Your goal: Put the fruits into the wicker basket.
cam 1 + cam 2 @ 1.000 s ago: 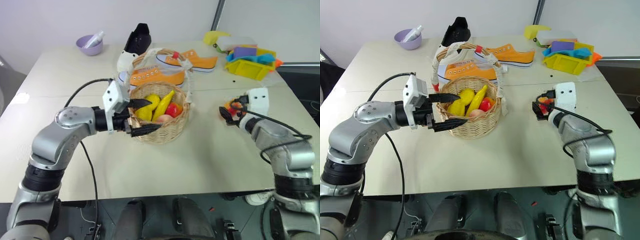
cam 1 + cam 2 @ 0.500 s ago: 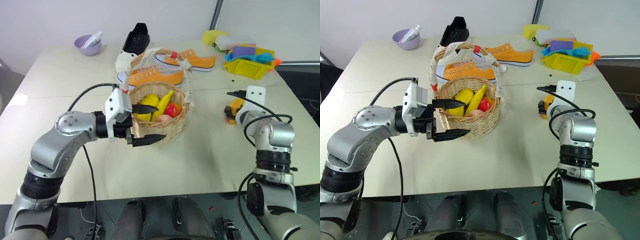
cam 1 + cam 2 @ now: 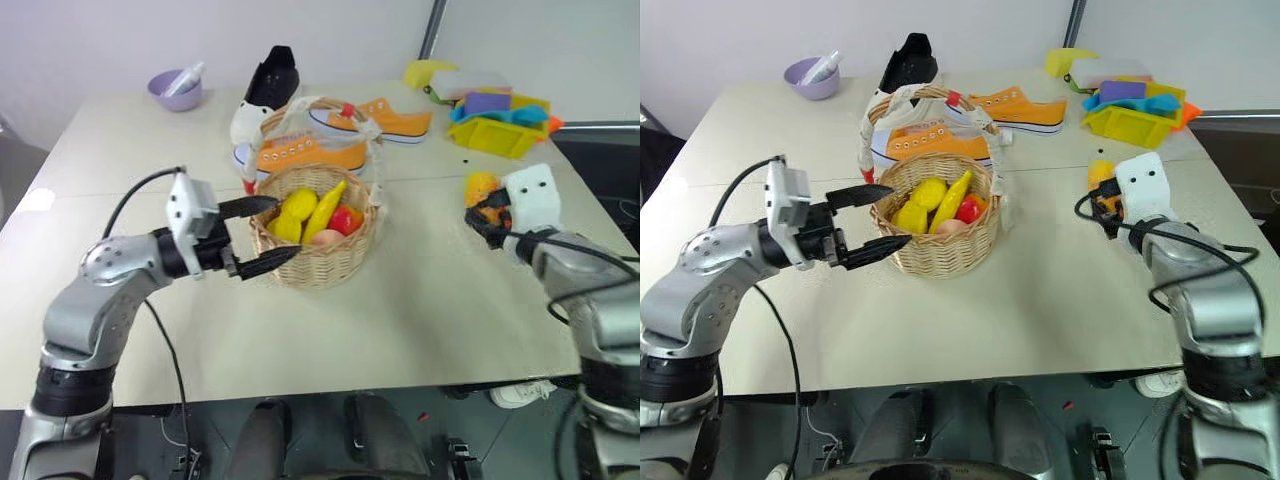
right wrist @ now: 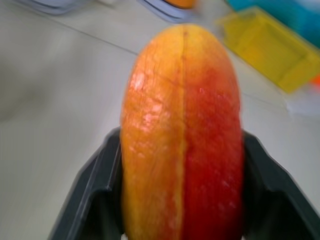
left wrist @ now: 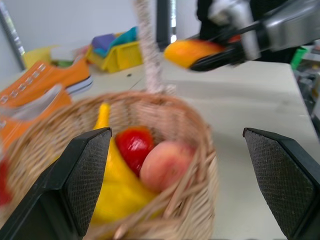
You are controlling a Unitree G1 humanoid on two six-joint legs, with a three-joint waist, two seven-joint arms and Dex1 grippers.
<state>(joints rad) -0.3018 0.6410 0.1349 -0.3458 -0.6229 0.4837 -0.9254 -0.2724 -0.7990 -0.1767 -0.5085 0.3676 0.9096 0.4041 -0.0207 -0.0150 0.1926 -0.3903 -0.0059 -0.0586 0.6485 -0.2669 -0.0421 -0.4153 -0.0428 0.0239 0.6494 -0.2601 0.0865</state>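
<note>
The right hand (image 4: 182,210) gripped the mango (image 4: 182,135) above the surface (image 3: 420,300) — apparently for the basket (image 3: 318,262), where the peach (image 5: 167,165) lay — while the left hand (image 3: 262,233) gaped wide beside it.

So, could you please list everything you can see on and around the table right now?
Table: one, beige.
Wicker basket: one, tan, white-wrapped handle, table centre.
Peach: one, pink, in the basket.
Lemon, banana, red piece: one each, in the basket.
Mango: one, orange-yellow and red, held above the table at the right.
Orange shoes: two, behind the basket.
Black shoe: one, far side.
Purple bowl: one, far left corner.
Yellow bin: one, far right, with colourful pieces.
Left tool: open, beside the basket's left rim.
Right tool: shut on the mango.
</note>
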